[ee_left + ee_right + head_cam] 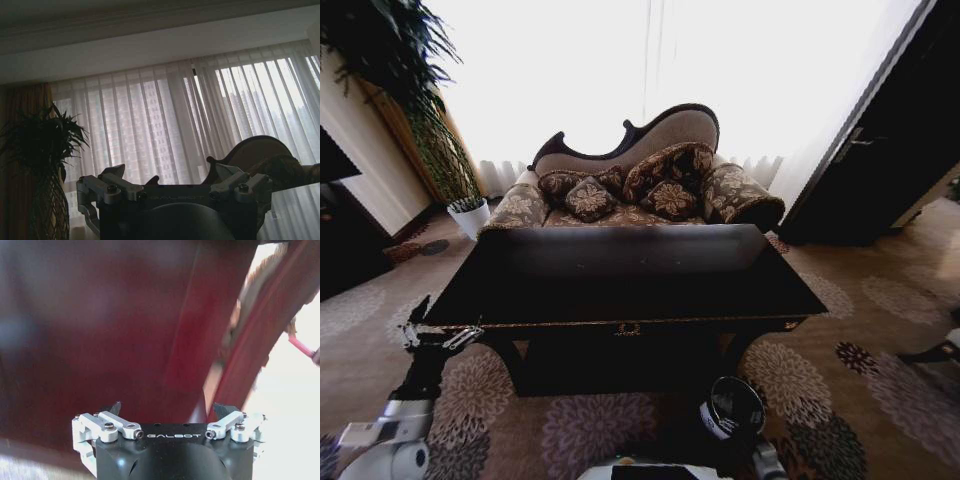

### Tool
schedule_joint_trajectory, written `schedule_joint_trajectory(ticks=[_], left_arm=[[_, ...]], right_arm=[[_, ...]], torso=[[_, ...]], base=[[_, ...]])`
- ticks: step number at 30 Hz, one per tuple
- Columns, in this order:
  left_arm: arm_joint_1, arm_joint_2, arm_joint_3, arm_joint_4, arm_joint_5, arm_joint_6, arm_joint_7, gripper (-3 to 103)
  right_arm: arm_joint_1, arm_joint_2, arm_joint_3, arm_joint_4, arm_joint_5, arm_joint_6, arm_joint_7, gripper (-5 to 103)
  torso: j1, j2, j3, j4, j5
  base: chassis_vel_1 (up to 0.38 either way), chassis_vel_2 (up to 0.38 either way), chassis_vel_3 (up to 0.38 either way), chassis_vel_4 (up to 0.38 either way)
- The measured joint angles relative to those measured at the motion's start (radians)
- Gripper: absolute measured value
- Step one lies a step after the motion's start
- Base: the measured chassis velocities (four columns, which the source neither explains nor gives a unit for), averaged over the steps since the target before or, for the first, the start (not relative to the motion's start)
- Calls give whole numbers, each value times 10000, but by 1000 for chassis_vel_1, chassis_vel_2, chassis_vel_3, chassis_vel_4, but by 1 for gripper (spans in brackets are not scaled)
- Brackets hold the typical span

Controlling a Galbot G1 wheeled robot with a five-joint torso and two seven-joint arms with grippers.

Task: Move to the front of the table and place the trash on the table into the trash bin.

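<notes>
1. One trash bin (730, 408) is seen nearest, just before the table (light and stiff, probably).
2. The left gripper (440, 338) is held released by the table's left front corner. The right gripper (170, 410) is spread too, nothing grasped.
3. One table (620, 280) is counted. No trash can be made out on its dark top, so weight and grip spots can't be judged.

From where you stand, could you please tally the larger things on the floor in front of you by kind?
table: 1
sofa: 1
trash bin: 1
potted plant: 1
Total: 4
</notes>
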Motion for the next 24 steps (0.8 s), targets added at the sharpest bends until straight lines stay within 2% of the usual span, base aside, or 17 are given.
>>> schedule_joint_trajectory(ticks=[2,6,9,15,24], left_arm=[[0,-13,11,1,15,-7,0,100],[3,-44,18,-8,46,-16,2,100],[18,-46,8,-23,46,-16,3,100],[70,-30,-178,-97,-60,-24,1,100],[40,-70,-20,-113,-35,-45,-47,100]], right_arm=[[-178,0,136,349,63,40,-78,100],[-1299,128,984,2544,727,63,-341,100],[-1616,128,1236,3026,857,96,-475,100],[-2782,-499,2149,4543,1821,532,-940,100],[-3288,-635,3306,6136,2619,744,-1153,100]], torso=[[0,0,0,0,-1],[0,0,0,2,0],[0,0,-1,2,-2],[0,0,0,1,-1],[0,-2,1,2,0]], base=[[0,0,0,0],[0,0,0,0],[0,0,0,0],[0,0,0,0],[0,0,0,0]])
